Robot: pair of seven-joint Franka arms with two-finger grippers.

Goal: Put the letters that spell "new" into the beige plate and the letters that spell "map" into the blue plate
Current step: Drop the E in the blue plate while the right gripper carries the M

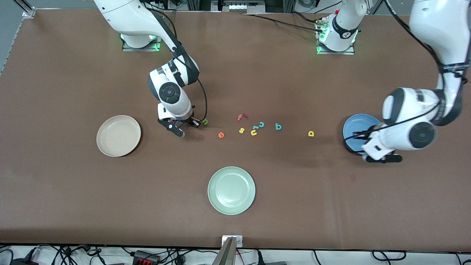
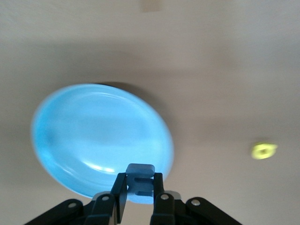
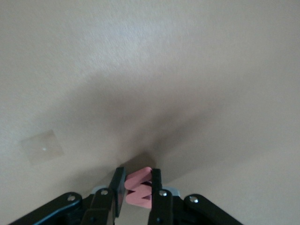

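Front view's hidden grips: right gripper [image 3: 138, 185] jaws clamping pink "w" [image 3: 139, 188], left gripper [image 2: 140, 185] jaws blue "m" [image 2: 140, 180].

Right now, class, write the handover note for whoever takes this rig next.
Left gripper: shut on the blue m, over the blue plate.
Right gripper: shut on the pink w, low over the table beside the green n.
On the table: n, orange e, teal p, yellow a.
Beige plate holds nothing.
Done: nothing plated.
Left: all the letters.
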